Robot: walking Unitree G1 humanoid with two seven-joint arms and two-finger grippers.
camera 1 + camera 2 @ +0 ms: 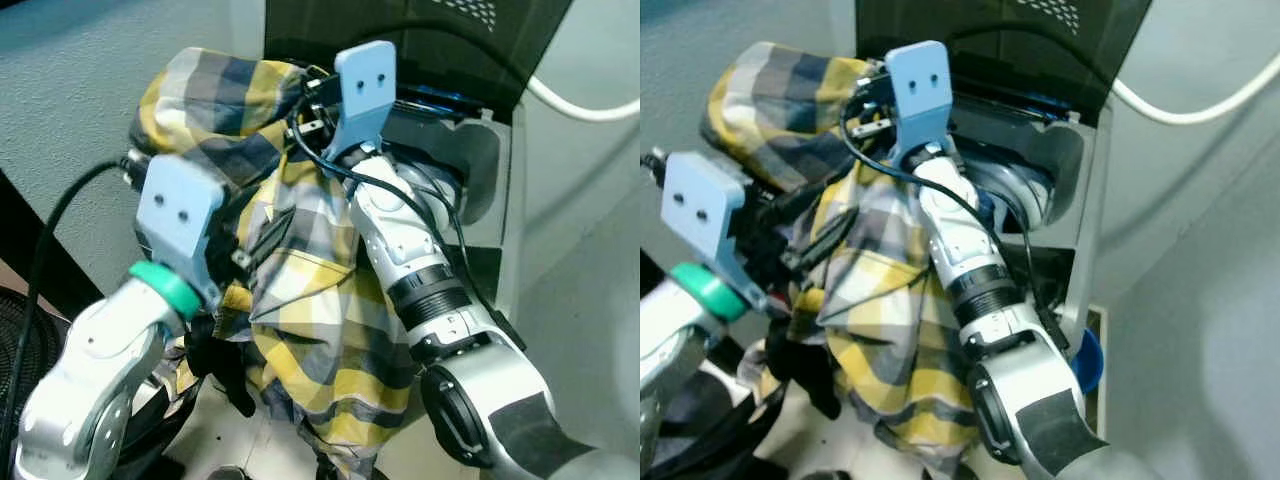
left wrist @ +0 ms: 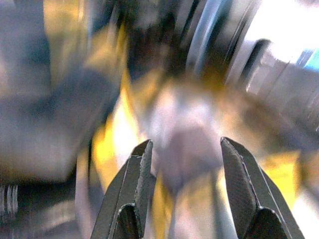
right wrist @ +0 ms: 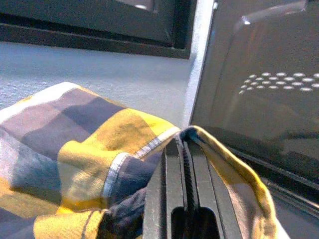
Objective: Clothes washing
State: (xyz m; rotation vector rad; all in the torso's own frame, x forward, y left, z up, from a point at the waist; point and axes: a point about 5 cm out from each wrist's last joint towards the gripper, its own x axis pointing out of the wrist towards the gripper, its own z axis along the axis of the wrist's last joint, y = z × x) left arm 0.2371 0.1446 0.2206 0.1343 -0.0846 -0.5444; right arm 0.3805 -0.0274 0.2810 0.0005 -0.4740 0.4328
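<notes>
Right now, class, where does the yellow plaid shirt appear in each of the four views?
Left eye view: plaid shirt hangs centre, between both arms.
Right eye view: left of centre.
Left wrist view: blurred yellow cloth beyond the open fingers.
Right wrist view: lower left, pinched in the right end effector.
Shared landmark: washing machine.

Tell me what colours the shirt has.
The shirt is checked yellow, grey, dark blue and white, clearest in the left eye view.
</notes>
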